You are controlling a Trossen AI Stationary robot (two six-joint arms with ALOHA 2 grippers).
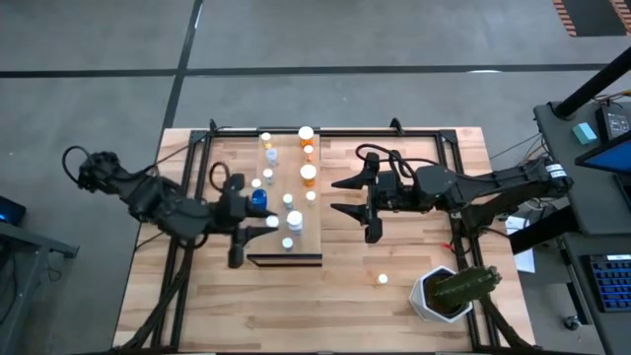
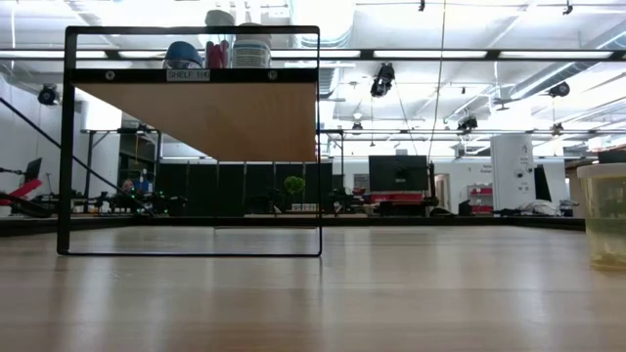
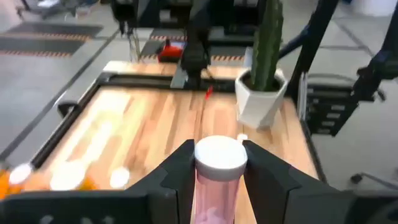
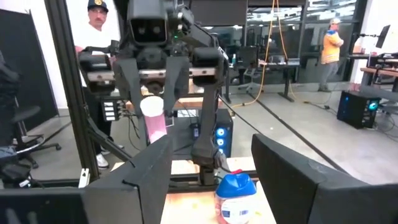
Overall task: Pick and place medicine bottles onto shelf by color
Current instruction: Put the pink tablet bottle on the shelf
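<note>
On shelf (image 1: pixel 314 247): one blue bottle (image 1: pixel 258 198), three orange bottles (image 1: pixel 308 174).

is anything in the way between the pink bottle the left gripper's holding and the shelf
Nothing visible blocks it. The left gripper holds the pink bottle right at the shelf; the blue bottle and other bottles stand close by.

Place: a large robotics lab or industrial workshop hall.
Floor: bare grey concrete (image 1: pixel 394 35) with hazard-striped markings.
Ceiling: high, open, with strip lights (image 2: pixel 469 54) and hanging cables.
Furnishings: a planked work table (image 1: pixel 296 306) in black frame rails, computer screens (image 2: pixel 396 173), equipment racks.
People: two standing people (image 4: pixel 329 46) in the background.
</note>
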